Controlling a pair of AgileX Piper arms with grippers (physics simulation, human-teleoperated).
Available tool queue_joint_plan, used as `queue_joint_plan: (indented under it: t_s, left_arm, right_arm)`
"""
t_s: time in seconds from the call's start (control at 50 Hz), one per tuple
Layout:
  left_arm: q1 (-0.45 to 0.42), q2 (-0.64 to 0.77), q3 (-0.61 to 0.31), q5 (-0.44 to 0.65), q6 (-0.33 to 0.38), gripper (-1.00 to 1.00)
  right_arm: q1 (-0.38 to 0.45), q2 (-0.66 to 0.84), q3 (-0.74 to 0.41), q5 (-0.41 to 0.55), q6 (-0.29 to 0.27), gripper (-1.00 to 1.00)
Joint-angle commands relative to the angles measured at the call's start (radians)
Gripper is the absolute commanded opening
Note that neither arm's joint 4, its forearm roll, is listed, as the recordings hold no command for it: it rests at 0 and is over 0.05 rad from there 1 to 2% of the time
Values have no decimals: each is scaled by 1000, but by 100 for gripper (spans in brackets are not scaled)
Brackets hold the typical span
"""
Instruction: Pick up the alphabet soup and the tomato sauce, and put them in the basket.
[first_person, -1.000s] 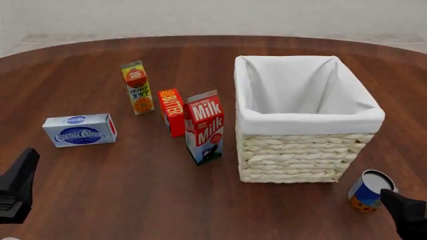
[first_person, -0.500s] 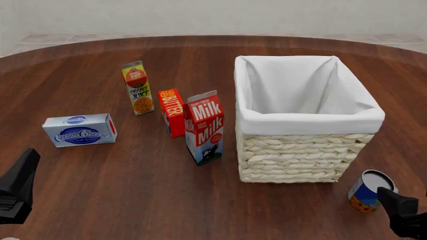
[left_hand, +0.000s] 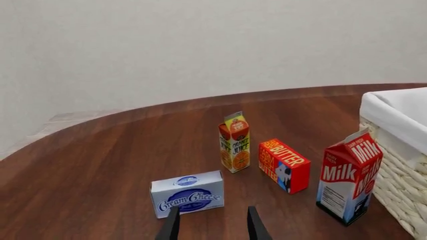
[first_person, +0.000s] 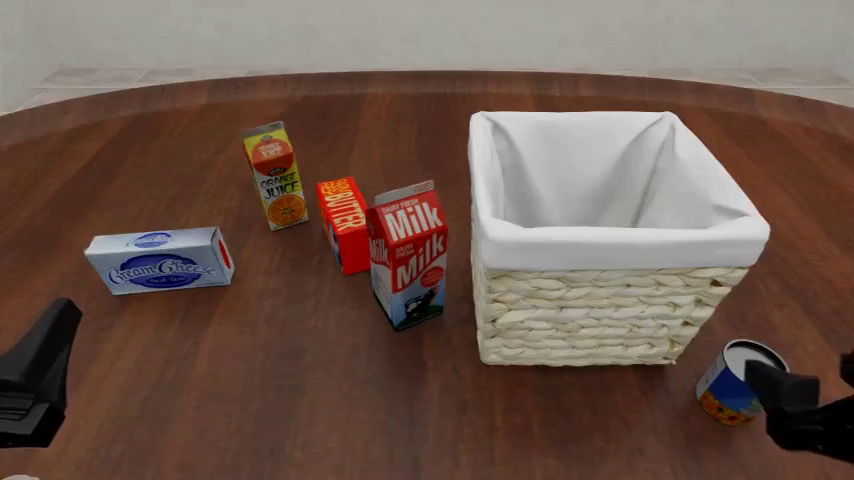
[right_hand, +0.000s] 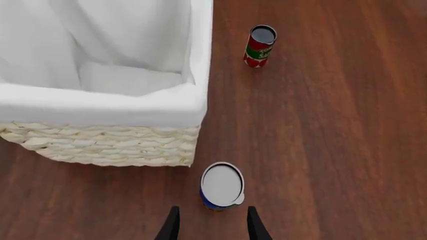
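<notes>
The alphabet soup (first_person: 734, 383), a short blue and orange can with a silver top, stands on the table by the near right corner of the basket (first_person: 621, 242). My right gripper (first_person: 814, 398) is open just short of and to the right of the can, not touching it. In the right wrist view the alphabet soup (right_hand: 222, 185) sits just ahead of the open gripper (right_hand: 212, 222), beside the basket (right_hand: 133, 106). The tomato sauce (right_hand: 260, 46), a red can with a green band, stands farther off past the basket; the front view does not show it. My left gripper (first_person: 38, 372) is open at the near left, holding nothing.
Left of the basket stand a milk carton (first_person: 411, 255), a red butter box (first_person: 344, 224) and an orange juice carton (first_person: 275, 176). A cream cheese box (first_person: 160, 260) lies farther left, ahead of the left gripper (left_hand: 212, 225).
My right gripper has shifted closer to the alphabet soup and turned, so both fingers now show in the front view. The left arm has stayed still.
</notes>
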Motion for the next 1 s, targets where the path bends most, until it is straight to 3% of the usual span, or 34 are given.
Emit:
queue_joint_plan:
  t_s: [0.02, 0.24, 0.52, 1.0]
  left_arm:
    - [3, 7, 0, -3, 0, 100]
    - [4, 7, 0, -3, 0, 100]
    - [6, 5, 0, -3, -1, 100]
    - [7, 13, 0, -11, -4, 100]
  right_arm:
    - [-3, 67, -2, -54, -4, 100]
    - [-10, 157, 5, -117, -14, 100]
    - [-13, 160, 11, -105, -20, 100]
    - [-18, 274, 14, -167, -15, 100]
